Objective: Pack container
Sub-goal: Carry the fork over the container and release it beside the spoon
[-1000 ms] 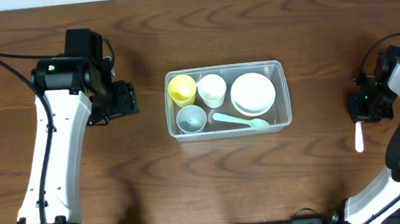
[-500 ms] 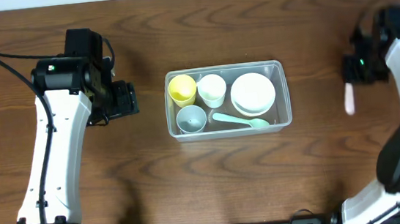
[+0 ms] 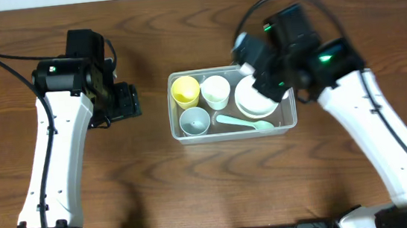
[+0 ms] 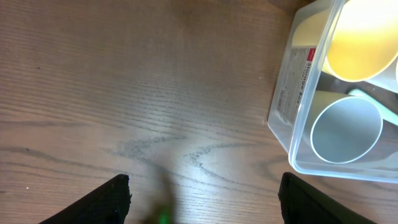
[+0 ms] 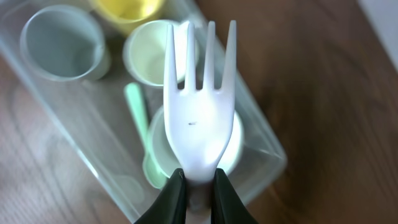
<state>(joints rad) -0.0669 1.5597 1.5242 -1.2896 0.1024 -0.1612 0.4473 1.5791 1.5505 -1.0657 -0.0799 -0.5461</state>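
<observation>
One clear rimmed container [image 3: 235, 132], part filled; right fingers [image 5: 174, 196] pinch fork [image 5: 199, 112], left fingers [image 4: 109, 202] wide.

We see white shells on the left arm [image 3: 50, 158] and right arm [image 3: 373, 124], black joints and cables (green lights glowing), and the right gripper [image 5: 198, 186] dark-fingered.

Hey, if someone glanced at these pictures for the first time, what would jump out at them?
The white fork, pinched by its handle in the right hand, is poised above the clear tub in the middle of the overhead view. Next comes the tub's load: a yellow cup, white cup, pale blue cup, green spoon and white bowls. The left hand hangs open to its left.
</observation>
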